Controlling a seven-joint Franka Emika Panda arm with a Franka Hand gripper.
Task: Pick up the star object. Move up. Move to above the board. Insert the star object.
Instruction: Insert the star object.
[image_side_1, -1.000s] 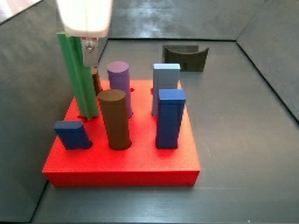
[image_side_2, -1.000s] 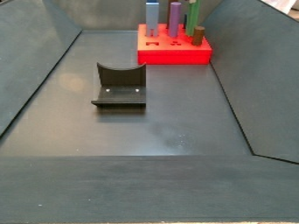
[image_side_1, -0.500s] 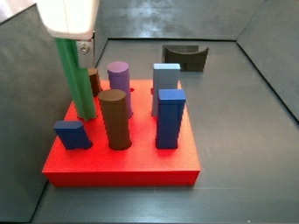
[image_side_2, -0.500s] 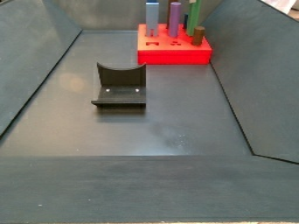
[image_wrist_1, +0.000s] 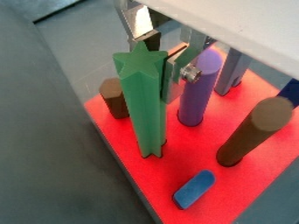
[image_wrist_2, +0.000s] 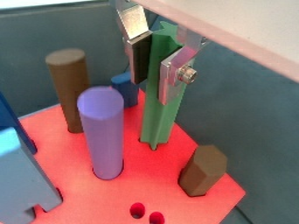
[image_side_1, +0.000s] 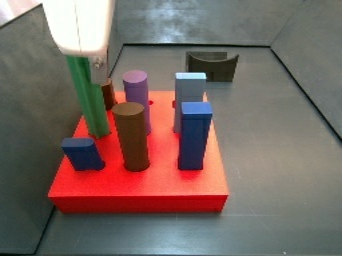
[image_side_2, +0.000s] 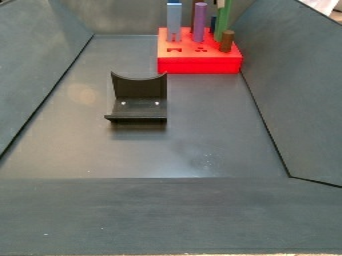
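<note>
The star object (image_side_1: 91, 100), a tall green ridged peg, stands with its foot midway along the left side of the board (image_side_1: 134, 190), a flat red block. The gripper (image_side_1: 83, 60) is right above it, fingers down either side of its top. In both wrist views the dark pads press against the peg (image_wrist_1: 146, 114) (image_wrist_2: 162, 114), so the gripper (image_wrist_1: 162, 54) (image_wrist_2: 160, 61) is shut on it. The peg's foot meets the red board (image_wrist_1: 128, 144) (image_wrist_2: 152, 184). A side view shows board (image_side_2: 201, 62) and peg (image_side_2: 223, 15) far off.
Other pegs crowd the board: a purple cylinder (image_side_1: 135, 85), a brown cylinder (image_side_1: 130, 135), a blue square post (image_side_1: 195, 135), a light blue piece (image_side_1: 190, 95), a short blue block (image_side_1: 83, 153) and a dark brown hexagon (image_wrist_2: 205, 171). The fixture (image_side_2: 136, 97) stands on the grey floor.
The gripper has shifted a little left and come lower over the star object. The peg's foot has stayed at the same spot on the board.
</note>
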